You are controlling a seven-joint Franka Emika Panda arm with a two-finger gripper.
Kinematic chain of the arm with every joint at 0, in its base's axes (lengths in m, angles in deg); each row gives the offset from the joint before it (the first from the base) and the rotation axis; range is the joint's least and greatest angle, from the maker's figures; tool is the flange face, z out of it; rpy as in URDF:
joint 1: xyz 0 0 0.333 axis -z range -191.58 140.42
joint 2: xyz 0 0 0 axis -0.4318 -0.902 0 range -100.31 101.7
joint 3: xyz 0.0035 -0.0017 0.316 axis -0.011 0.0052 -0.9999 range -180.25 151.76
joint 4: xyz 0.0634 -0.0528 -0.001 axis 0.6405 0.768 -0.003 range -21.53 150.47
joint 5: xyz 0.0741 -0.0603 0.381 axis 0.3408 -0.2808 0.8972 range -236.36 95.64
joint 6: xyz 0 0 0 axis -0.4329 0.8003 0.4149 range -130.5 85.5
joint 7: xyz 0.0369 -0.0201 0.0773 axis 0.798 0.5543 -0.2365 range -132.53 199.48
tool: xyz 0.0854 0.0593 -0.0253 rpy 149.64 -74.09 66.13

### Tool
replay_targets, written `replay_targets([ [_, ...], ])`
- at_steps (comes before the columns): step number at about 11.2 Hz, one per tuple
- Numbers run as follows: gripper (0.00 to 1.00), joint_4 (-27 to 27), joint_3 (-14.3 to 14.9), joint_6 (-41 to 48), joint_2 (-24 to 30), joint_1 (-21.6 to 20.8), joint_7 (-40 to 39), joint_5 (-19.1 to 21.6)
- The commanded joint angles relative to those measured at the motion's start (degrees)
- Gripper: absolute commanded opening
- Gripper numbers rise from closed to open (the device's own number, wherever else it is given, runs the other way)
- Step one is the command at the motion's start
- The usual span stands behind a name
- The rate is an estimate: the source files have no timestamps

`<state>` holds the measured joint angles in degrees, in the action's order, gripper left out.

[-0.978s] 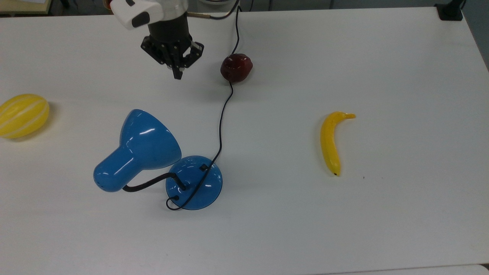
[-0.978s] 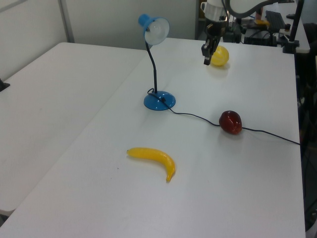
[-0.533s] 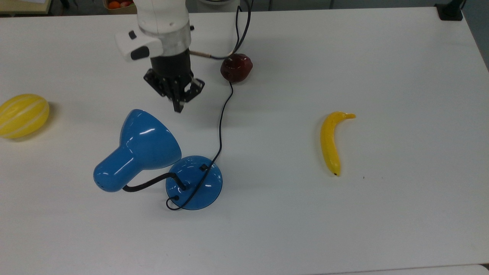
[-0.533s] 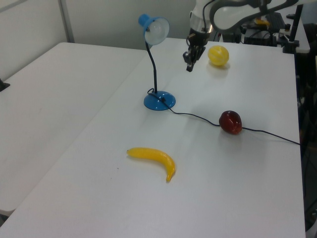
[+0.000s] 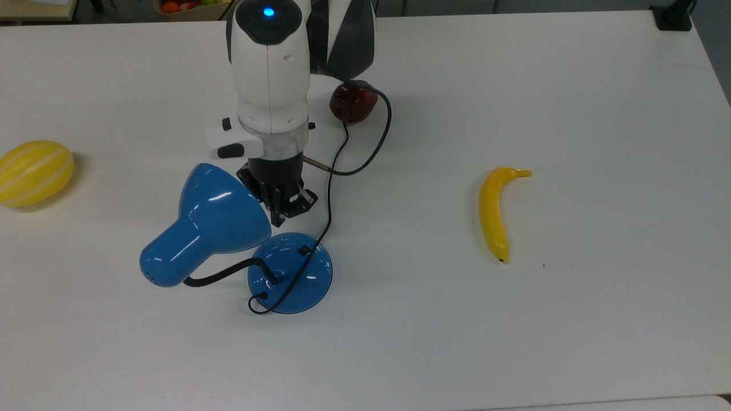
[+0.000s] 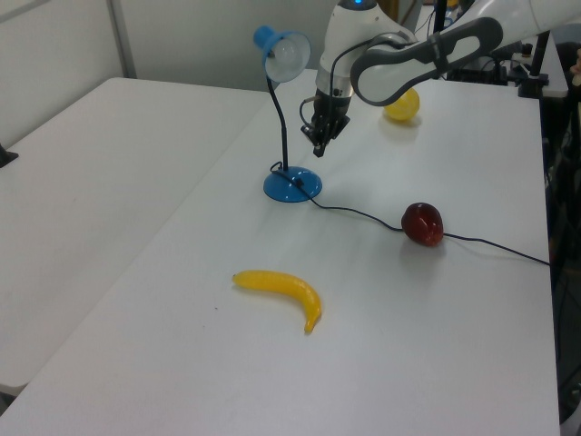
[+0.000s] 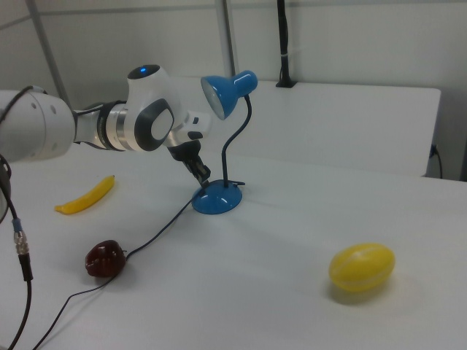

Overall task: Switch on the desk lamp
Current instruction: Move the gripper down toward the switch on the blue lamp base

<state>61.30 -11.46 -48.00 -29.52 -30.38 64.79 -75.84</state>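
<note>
Standing on the white tabletop (image 5: 571, 342), the glossy blue desk lamp with cone-shaped shade, black bendy neck and round domed base (image 5: 290, 273) sits in the top view's lower left. You see its shade (image 5: 211, 220) leaning toward the top view's left, and its small black switch (image 5: 305, 250) on the upper part of the base. The black cord (image 5: 330, 194) runs from the base up toward the dark red apple-like fruit (image 5: 353, 103).

The white robot arm's black end effector (image 5: 281, 217) points downward just above the base's upper edge, beside the shade and clear of the switch. Its 2 fingers appear clenched together, grasping nothing. In the left view you find the end effector (image 6: 319, 148) hovering above the base (image 6: 292, 185); in the right view its tip (image 7: 204, 179) hangs just over the base (image 7: 217, 199).

Well apart on the tabletop lie a yellow curved banana (image 5: 495, 214), at the top view's right, and a yellow striped oval melon (image 5: 34, 172), at the top view's left edge.
</note>
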Motion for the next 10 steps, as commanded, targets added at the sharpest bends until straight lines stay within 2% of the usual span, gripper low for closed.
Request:
replay_targets([
  [1,0.00,-4.11,0.03,-1.97,-4.67,-1.09,3.92,-2.16],
  [10,0.00,-6.85,0.03,-2.15,-8.19,-2.67,6.30,-2.96],
])
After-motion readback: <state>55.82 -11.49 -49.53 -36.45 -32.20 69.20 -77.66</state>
